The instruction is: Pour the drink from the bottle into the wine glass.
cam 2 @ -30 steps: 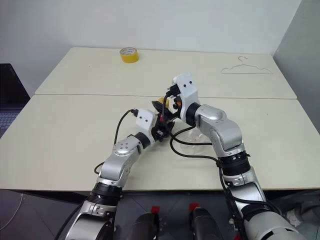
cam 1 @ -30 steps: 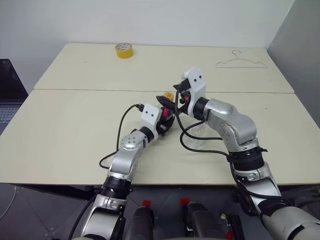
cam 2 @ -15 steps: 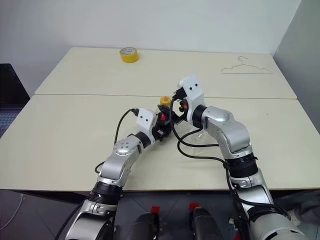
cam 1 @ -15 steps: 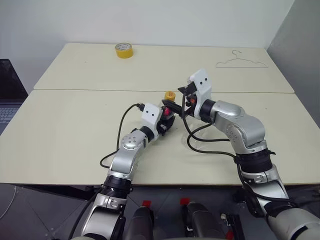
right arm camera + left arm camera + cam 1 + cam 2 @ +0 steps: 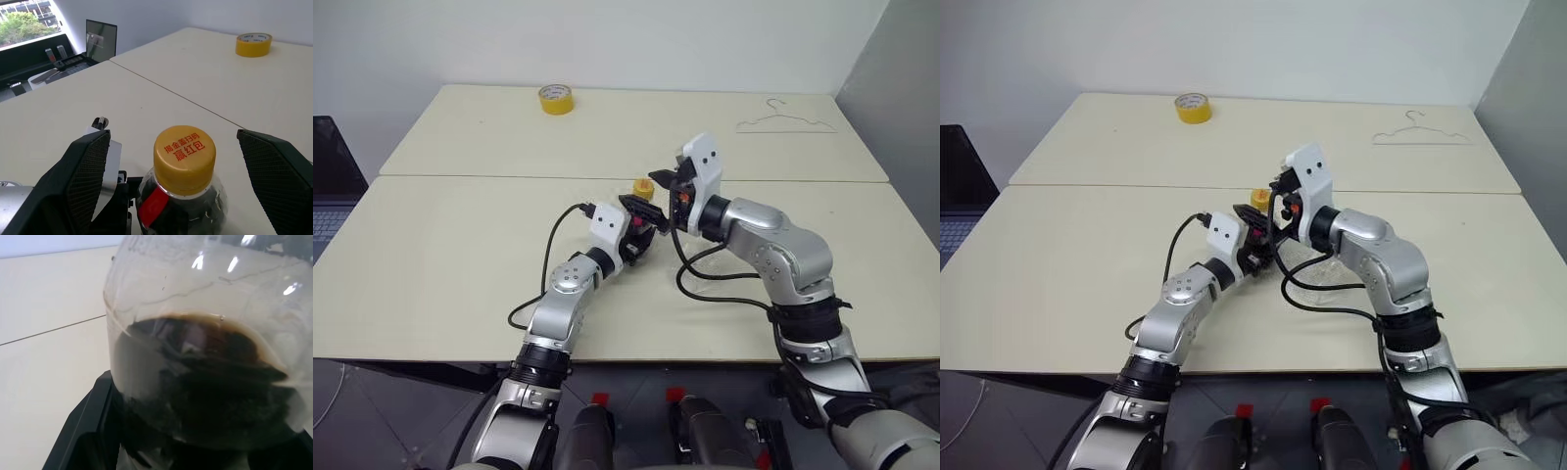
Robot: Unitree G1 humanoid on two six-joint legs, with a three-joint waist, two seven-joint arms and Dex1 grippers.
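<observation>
My left gripper (image 5: 639,235) is shut on the body of the bottle (image 5: 641,223), which it holds upright just above the table. The left wrist view is close on the bottle (image 5: 205,333), about half full of the dark drink (image 5: 195,396). Its yellow cap (image 5: 184,156) is on. My right gripper (image 5: 652,193) stands open at cap height, one finger (image 5: 85,181) on each side of the cap and apart from it. The wine glass (image 5: 1317,272) is a faint clear shape on the table under my right forearm, partly hidden by a cable.
A yellow tape roll (image 5: 556,98) lies at the far left of the back table and a wire hanger (image 5: 786,122) at its far right. A dark laptop (image 5: 333,176) sits past the left edge. A seam (image 5: 489,177) joins the two tables.
My right wrist has rolled a little and its forearm has swung, leaving the open fingers spread wide about the cap. The left gripper and the bottle have kept still.
</observation>
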